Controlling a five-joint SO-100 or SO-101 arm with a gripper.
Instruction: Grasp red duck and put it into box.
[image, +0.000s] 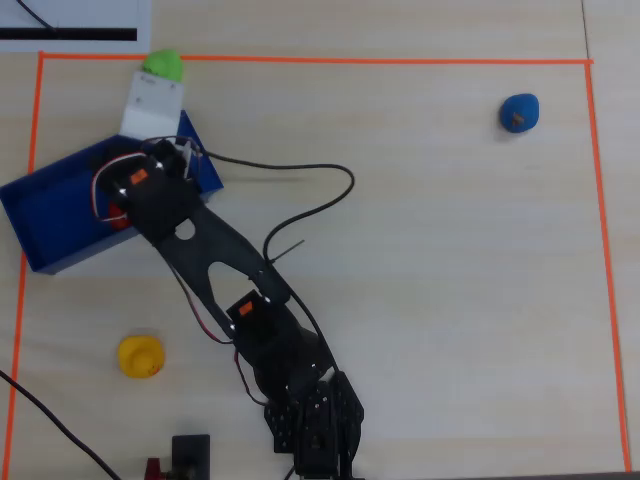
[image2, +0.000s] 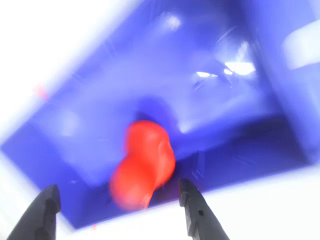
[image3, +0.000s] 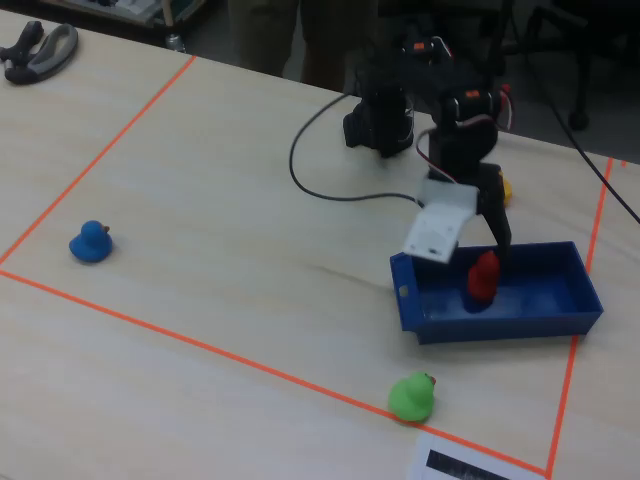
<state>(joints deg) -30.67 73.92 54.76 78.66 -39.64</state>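
The red duck (image3: 484, 277) is inside the blue box (image3: 530, 322), just below my gripper (image3: 490, 245). In the wrist view the duck (image2: 142, 162) is a blurred red blob over the box floor (image2: 150, 65), beyond my gripper (image2: 117, 186). The two dark fingertips (image2: 187, 192) stand wide apart and neither touches the duck. I cannot tell whether the duck rests on the floor. In the overhead view the arm covers the right part of the box (image: 50, 215), and only a sliver of the red duck (image: 118, 220) shows beside it.
A green duck (image: 163, 66) lies just beyond the box's far end. A yellow duck (image: 140, 355) and a blue duck (image: 518, 111) lie elsewhere inside the orange tape border (image: 300, 60). A black cable (image: 330, 190) loops across the table beside the arm.
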